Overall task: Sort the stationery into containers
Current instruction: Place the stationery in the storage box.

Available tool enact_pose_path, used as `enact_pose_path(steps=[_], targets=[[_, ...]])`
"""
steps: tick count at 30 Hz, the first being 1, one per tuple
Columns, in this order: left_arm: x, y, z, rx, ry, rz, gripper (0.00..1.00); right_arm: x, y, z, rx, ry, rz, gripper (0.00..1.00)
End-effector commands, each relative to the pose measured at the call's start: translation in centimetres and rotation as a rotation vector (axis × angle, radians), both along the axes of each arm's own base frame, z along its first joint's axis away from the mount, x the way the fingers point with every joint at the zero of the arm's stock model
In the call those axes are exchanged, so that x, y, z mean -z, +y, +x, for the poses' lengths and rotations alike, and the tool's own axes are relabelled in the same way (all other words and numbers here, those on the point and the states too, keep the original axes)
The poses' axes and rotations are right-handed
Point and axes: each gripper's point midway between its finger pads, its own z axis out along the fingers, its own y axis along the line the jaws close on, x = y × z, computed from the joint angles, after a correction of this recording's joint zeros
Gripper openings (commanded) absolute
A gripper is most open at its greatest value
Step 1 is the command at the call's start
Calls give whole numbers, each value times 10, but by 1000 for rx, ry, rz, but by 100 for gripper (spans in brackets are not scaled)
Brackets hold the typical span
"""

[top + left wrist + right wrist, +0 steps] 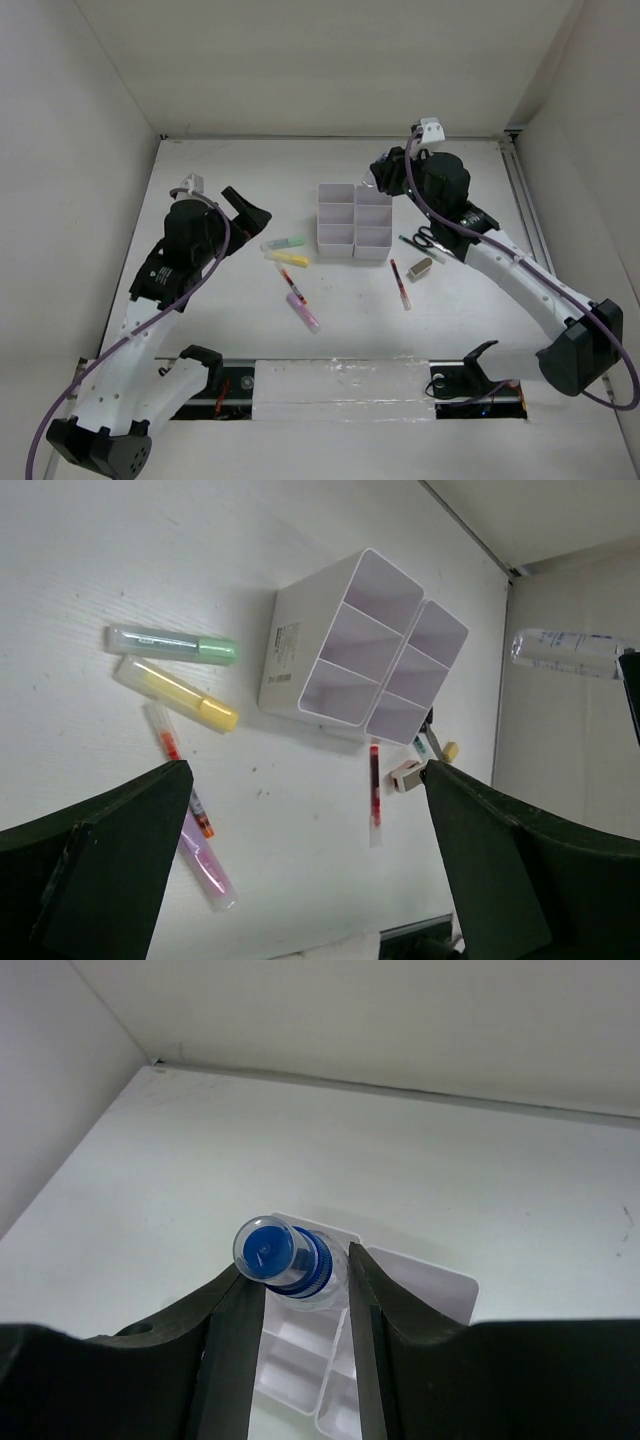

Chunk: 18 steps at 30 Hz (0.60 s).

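Placement step, blue piece (270, 1248) into tray (290, 660). My right gripper (296, 1262) is closed partway on the blue piece. It pinches the clear barrel just below the cap and holds it in the air over the far end of the trays; I cannot tell which compartment lies beneath. My left gripper (250, 208) stands wide and empty above the table, left of the trays.

To place well, I judge that I should centre the piece over one compartment and stand it nearly upright. I should then lower it between the walls before I let go, since the cells look narrow.

Count:
- Two trays, three compartments each, all empty as far as they show.
- Three highlighters on the table left of the trays: green (175, 643), yellow (178, 692), pink (205, 865).
- Three thin pens: an orange-marked pen (180, 785) beside the pink highlighter, a red pen (375, 790) right of the trays, and a teal-ended pen beside the scissors.
- One eraser (420, 267).
- One pair of scissors (425, 240).
- One blue piece, held.
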Motion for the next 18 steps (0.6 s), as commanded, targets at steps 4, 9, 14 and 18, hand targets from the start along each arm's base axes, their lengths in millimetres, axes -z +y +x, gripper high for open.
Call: enact_pose_path(steps=[4, 9, 14, 18], targets=[[-12, 9, -2, 51, -59, 126, 100, -5, -2, 15, -31, 15, 71, 0], [2, 3, -6, 100, -39, 136, 100, 20, -6, 27, -15, 66, 47, 0], [4, 2, -5, 112, -42, 138, 100, 27, -4, 37, -17, 65, 48, 0], [4, 2, -5, 112, -42, 138, 100, 37, -6, 43, -7, 76, 43, 0]])
